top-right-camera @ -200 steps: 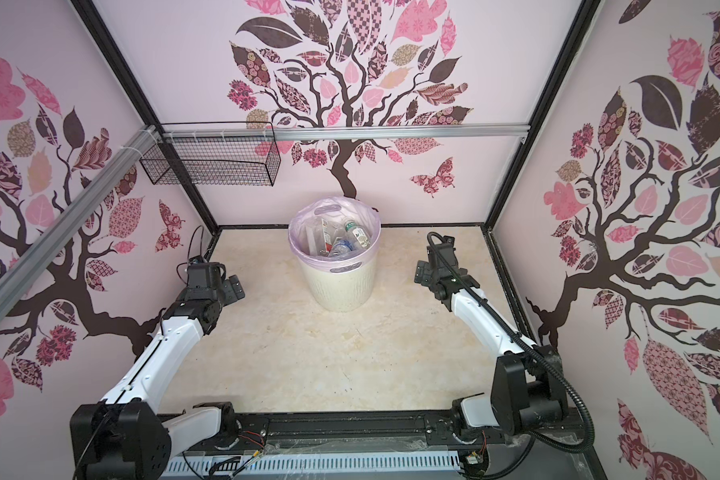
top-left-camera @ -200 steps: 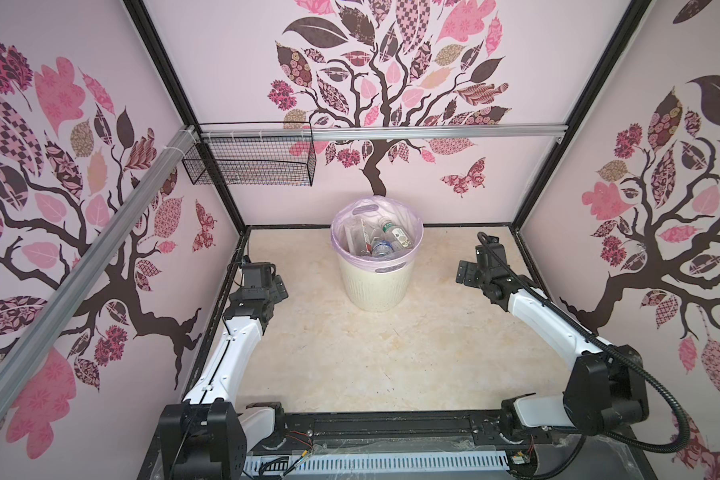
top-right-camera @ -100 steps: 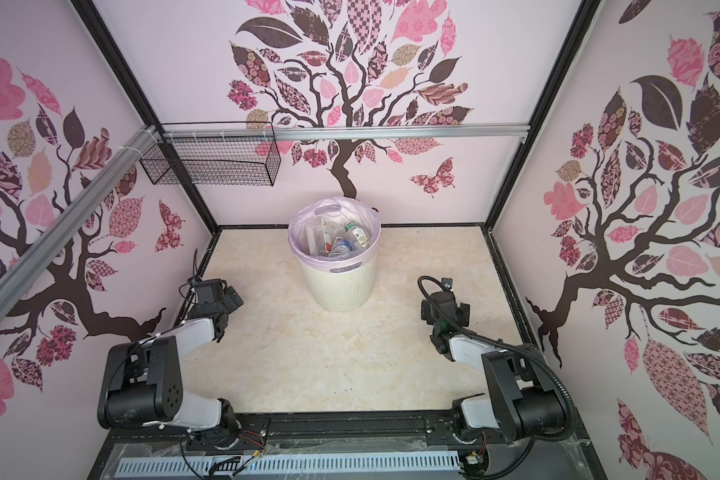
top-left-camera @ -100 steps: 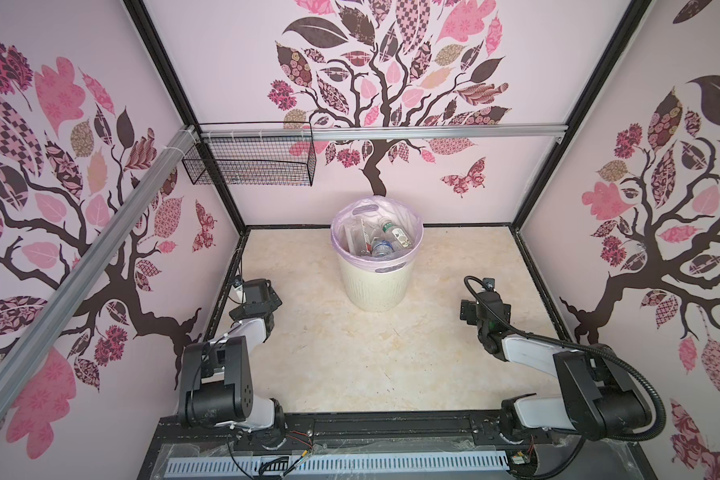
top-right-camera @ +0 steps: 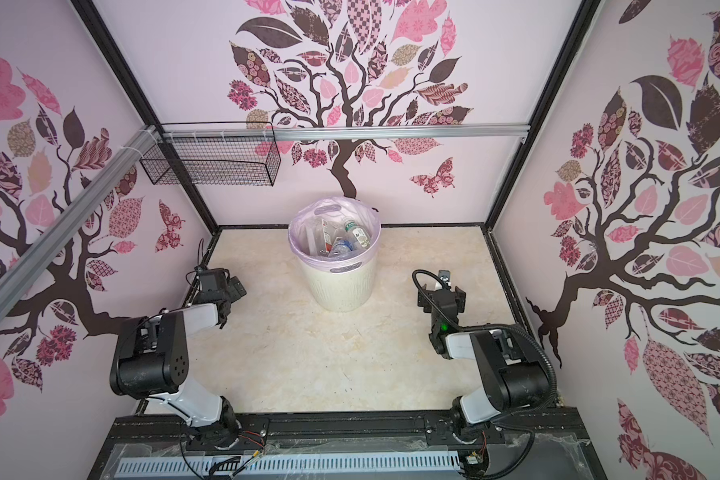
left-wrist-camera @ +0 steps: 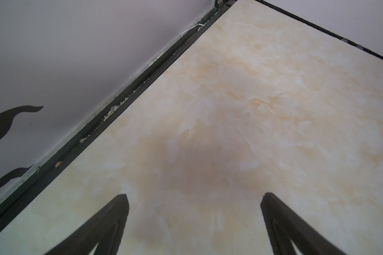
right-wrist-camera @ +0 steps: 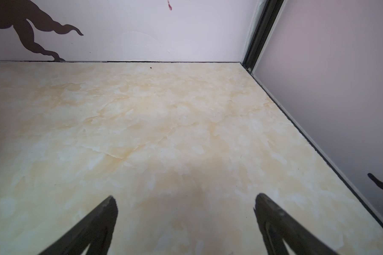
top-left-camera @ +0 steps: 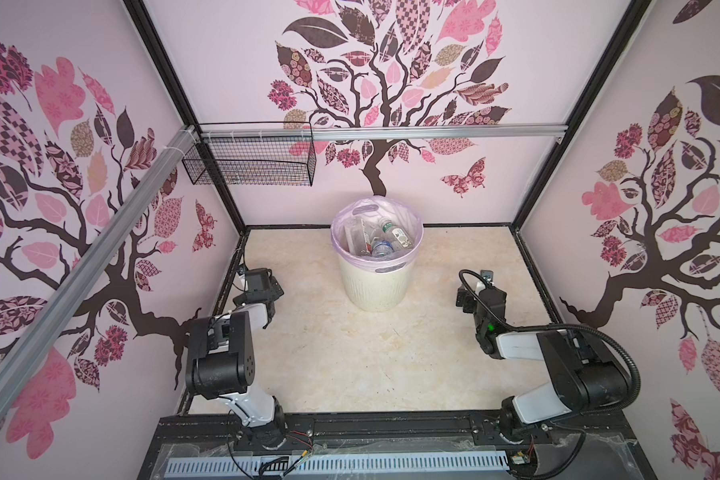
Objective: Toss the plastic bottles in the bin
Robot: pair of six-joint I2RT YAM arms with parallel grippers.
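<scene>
The left gripper (left-wrist-camera: 195, 195) holds its two slim black fingers (left-wrist-camera: 111, 220) wide apart with nothing between them. The right gripper (right-wrist-camera: 186, 196) is the same, jaws spread and empty. Each hangs low over the cream-and-beige marbled tabletop (left-wrist-camera: 252, 99), a smooth, matte sheet with pale veining, close to its own side wall.

In both top views the arms are folded back towards their bases, one at each side edge of the table and well apart from the bin. Between them, nearer the back wall, stands the round cream-white ribbed plastic bin (top-left-camera: 375, 291). It tapers towards its foot and has an oval handle slot under the rim. A thin translucent lilac bag (top-left-camera: 336, 232) is folded over its lip.

The plastic bottles (top-left-camera: 385, 245) lie heaped inside it. They have clear, crinkled bodies, one with a green-and-white label and one tinted blue; how many there are cannot be told. No bottle shows on the tabletop in any view. A black wire mesh basket (top-left-camera: 250, 166) hangs from the rail on the back wall.

The throwing looks finished, and the step in hand reads as the arms resting. The next move calls for little beyond checking that no bottle is hidden behind the bin. The arms should also keep off that light bin, which would likely tip easily.
</scene>
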